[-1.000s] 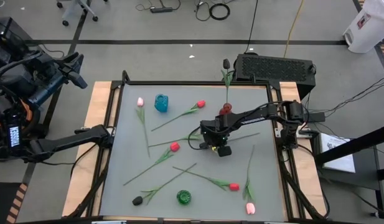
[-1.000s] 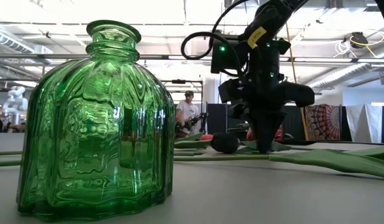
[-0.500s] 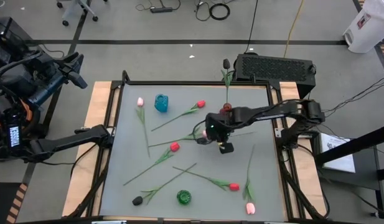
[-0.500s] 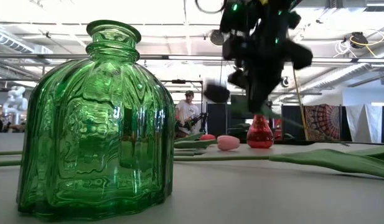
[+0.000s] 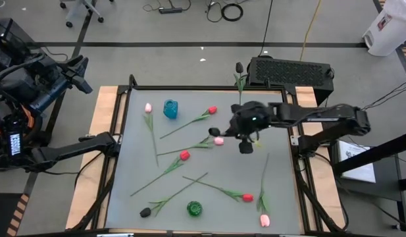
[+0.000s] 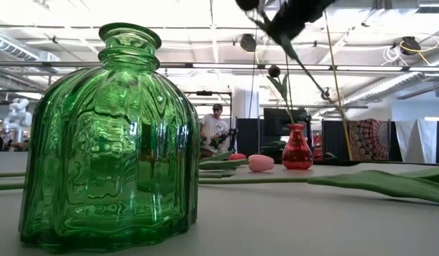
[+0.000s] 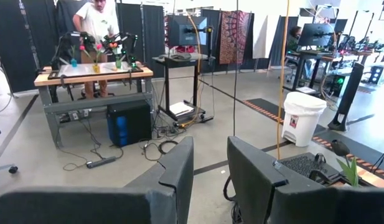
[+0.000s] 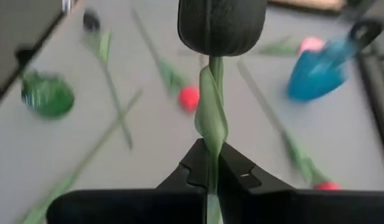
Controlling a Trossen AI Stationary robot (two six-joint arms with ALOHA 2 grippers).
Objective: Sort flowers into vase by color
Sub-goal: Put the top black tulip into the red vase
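Right gripper [image 8: 207, 163] has lifted, clamped on black tulip [image 8: 221, 26] stem beside red vase [image 6: 297, 151]; next, lower stem into its neck.

black tulip [image 8: 221, 25] lifted, stem pinched | other flowers [image 5: 183, 155] lying scattered (table)

Evenly and brightly lit from overhead ceiling fixtures, with only faint, soft shadows on the grey table [image 5: 137, 164]. Strong glints on the sharply focused green vase [image 6: 109, 139]. Motion-smeared background around the crisp black tulip [image 8: 221, 26].
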